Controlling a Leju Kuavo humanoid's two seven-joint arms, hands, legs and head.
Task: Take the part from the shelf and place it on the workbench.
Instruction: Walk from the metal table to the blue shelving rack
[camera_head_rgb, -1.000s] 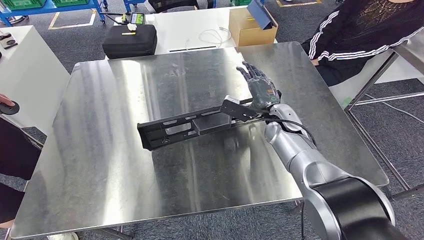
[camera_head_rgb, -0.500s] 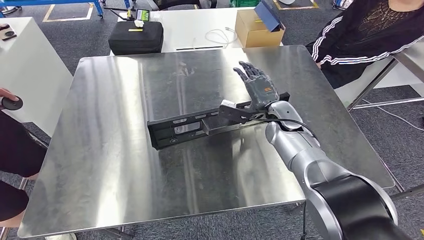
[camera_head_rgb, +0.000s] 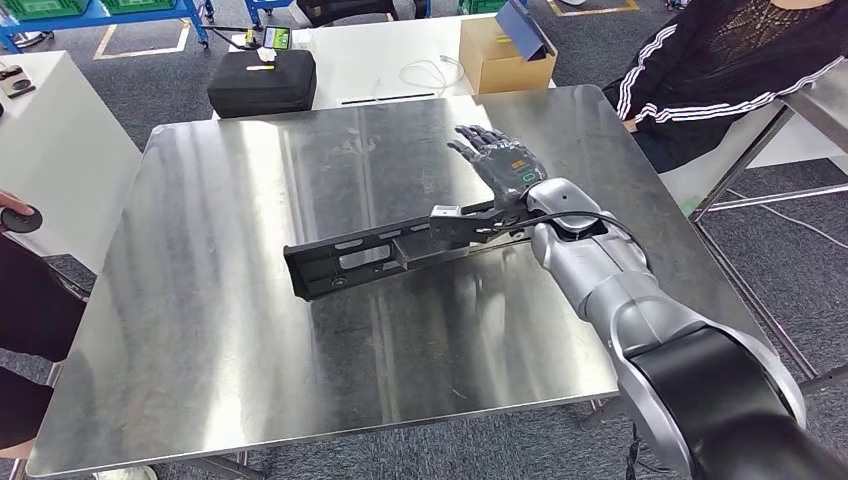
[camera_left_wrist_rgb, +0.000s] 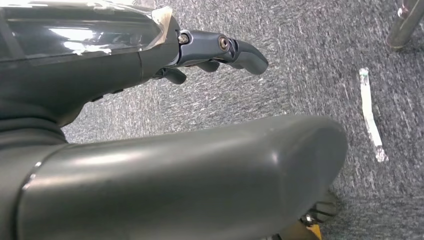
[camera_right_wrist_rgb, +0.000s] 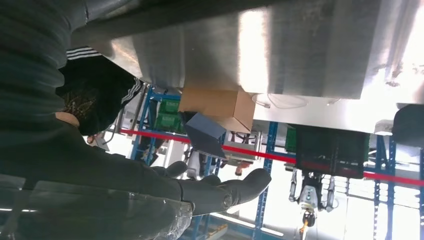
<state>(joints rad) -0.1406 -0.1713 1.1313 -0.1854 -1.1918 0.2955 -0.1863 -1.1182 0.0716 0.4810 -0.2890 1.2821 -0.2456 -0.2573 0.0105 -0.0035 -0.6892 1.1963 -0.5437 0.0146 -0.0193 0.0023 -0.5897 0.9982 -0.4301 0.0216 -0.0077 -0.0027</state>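
The part (camera_head_rgb: 380, 250), a long black slotted bracket, lies at a slant across the middle of the steel workbench (camera_head_rgb: 220, 200). Its right end runs under my right wrist and is hidden there. My right hand (camera_head_rgb: 500, 165) is above that end with the fingers stretched out and spread, holding nothing. In the right wrist view the same hand (camera_right_wrist_rgb: 215, 192) has straight fingers, with the workbench (camera_right_wrist_rgb: 300, 50) beyond it. My left hand (camera_left_wrist_rgb: 215, 47) hangs over grey carpet in the left wrist view, fingers loose and empty.
A person in a black striped top (camera_head_rgb: 720, 70) sits at the far right corner. Behind the bench stand a black case (camera_head_rgb: 262, 80) and a cardboard box (camera_head_rgb: 500, 55). A white table (camera_head_rgb: 55, 130) is on the left, where a person's hand (camera_head_rgb: 15, 212) holds a dark round thing.
The view swayed and came back. My right hand has drifted a little left and farther over the bench, fingers still spread. The part has barely moved.
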